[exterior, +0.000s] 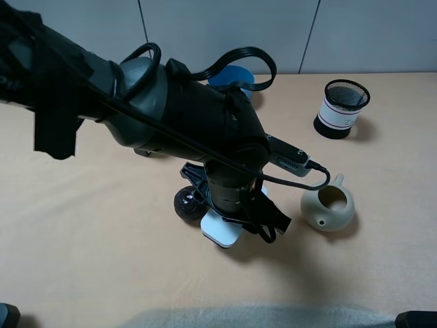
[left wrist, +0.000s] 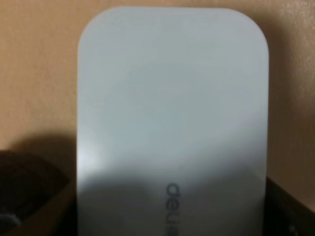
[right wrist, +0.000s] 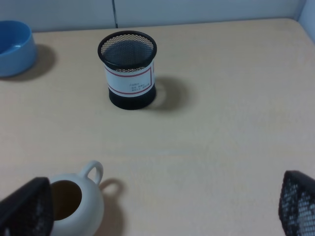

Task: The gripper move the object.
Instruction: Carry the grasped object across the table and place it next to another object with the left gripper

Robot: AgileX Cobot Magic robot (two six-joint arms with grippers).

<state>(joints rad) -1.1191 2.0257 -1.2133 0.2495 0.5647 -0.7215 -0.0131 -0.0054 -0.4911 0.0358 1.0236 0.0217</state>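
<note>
ok so my left hand (exterior: pixel 235 217) is down low over the object (exterior: pixel 220 231), the flat white slab with rounded corners, which sits on the tan surface (exterior: pixel 102 260) roughly in the middle of the high view. My arm hides most of it from up there and one rounded end pokes out from under the hand, with a bit of the other end showing on the far side. In the left wrist view the slab (left wrist: pixel 172 108) fills nearly everything, blurry because it's so close, with a small grey mark (left wrist: pixel 173 209) printed at the end nearest the camera. There are dark shapes at both sides of that end, and the slab lies between them. Honestly I can't tell whether I'm actually pinching it or just straddling it, since the fingertips are out of focus and covered from above

There's a black ball (exterior: pixel 186 203) just beside the slab, right up against my hand on the left of the high view. A cream teapot (exterior: pixel 329 205) sits near it on the other side, not touching, and a black mesh cup (exterior: pixel 341 108) with a white label stands well apart toward the back right. A blue bowl (exterior: pixel 231 76) peeks out behind my arm

My right hand (right wrist: pixel 162 216) is spread wide with nothing in it, one finger (right wrist: pixel 27 206) at each edge of its own view, with the teapot (right wrist: pixel 74 204) just next to one of them and the mesh cup (right wrist: pixel 129 69) standing upright further off
</note>
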